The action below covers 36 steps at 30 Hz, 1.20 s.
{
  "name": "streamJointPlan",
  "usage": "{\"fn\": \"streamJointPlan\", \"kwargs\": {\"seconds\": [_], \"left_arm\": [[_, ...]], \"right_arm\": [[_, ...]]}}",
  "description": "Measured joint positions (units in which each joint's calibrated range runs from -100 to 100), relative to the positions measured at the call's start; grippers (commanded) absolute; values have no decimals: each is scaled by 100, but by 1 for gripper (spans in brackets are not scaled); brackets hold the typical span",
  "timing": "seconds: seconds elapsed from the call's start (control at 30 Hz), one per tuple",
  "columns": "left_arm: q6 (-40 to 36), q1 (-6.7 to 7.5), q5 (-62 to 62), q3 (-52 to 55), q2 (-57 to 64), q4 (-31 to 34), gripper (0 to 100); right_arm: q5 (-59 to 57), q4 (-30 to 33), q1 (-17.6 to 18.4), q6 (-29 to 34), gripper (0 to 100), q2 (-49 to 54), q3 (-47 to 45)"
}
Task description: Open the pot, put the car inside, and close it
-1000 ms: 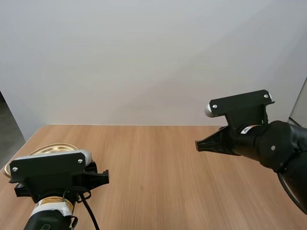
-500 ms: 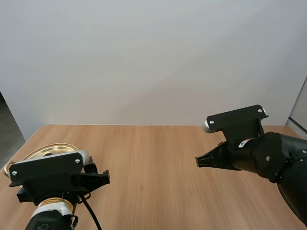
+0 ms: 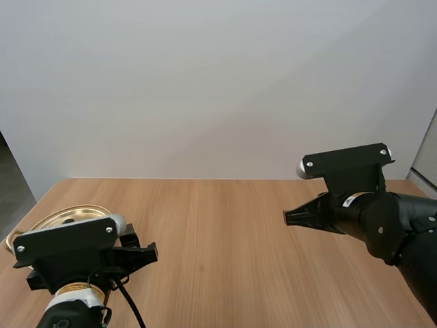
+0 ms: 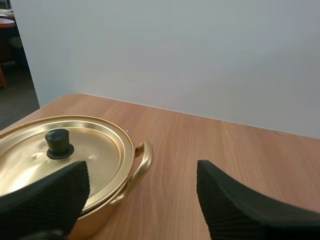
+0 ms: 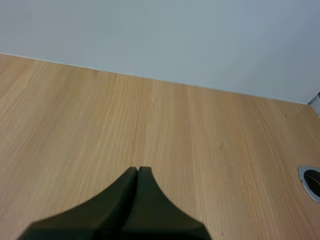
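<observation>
The gold pot sits at the table's left edge, its lid on, black knob upright. The left gripper hangs just beside it, fingers spread wide and holding nothing, one finger partly hiding the lid. Well apart to the right, the right gripper hovers over bare wood, fingers pressed together on nothing, near a metal-ringed hole

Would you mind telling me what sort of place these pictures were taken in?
Most likely a robot test bench, not a kitchen: a wooden table against a plain white wall, a left arm and right arm reaching over it, and one lidded gold pot.
</observation>
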<state>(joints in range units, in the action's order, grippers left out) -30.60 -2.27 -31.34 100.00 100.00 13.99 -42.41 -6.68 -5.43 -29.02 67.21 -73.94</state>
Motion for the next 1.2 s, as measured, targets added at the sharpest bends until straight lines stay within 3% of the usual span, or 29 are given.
{"fn": "streamJointPlan", "kwargs": {"seconds": [0.13, 0.67, 0.83, 1.2], "left_arm": [[-21, 0, 0, 0, 0, 0, 0], [22, 0, 0, 0, 0, 44, 0], [22, 0, 0, 0, 0, 44, 0], [22, 0, 0, 0, 0, 44, 0]], "right_arm": [[0, 0, 0, 0, 0, 0, 0], [17, -311, 0, 0, 0, 0, 0], [-199, 127, 0, -11, 0, 17, -26], [-213, -110, 0, -11, 0, 1573, -998]]}}
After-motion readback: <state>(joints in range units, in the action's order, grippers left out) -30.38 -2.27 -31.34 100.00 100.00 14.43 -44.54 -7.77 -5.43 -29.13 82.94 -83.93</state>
